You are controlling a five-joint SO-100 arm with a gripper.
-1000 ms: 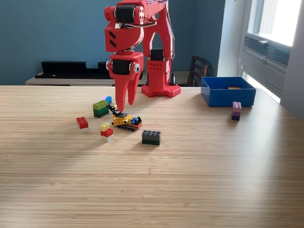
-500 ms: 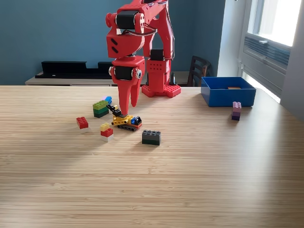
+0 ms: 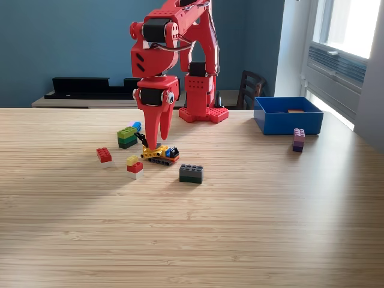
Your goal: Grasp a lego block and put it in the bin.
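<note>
The bin (image 3: pixel 288 118) sits on the worktop (image 3: pixel 240 228) at the exterior view's right, well apart from the arm's working end, with a small orange-brown piece showing just inside its far rim. Just in front of the middle of its near side stands a pink-and-purple block stack (image 3: pixel 298 140).

The other lego blocks lie in a loose group at the view's left of centre. A yellow model (image 3: pixel 159 154) with a black part and a blue end lies in the middle of the group. Behind it and to the left is a green stack (image 3: pixel 126 137) with a bit of blue showing behind it. Further left is a red block (image 3: pixel 104 155); nearer the camera is a small yellow-red-white stack (image 3: pixel 135 167), and to the right of that a black block (image 3: pixel 191 173).

The red arm's gripper (image 3: pixel 153 143) points straight down, its tips at the left end of the yellow model. The jaws are mostly open; whether they pinch anything cannot be told. The arm's base (image 3: pixel 203 113) stands at the back of the worktop, to the bin's left.

Behind the worktop are a blue wall, a black tray (image 3: pixel 81 86) on a low shelf, a chair (image 3: pixel 251 89) and a window at the view's right.
</note>
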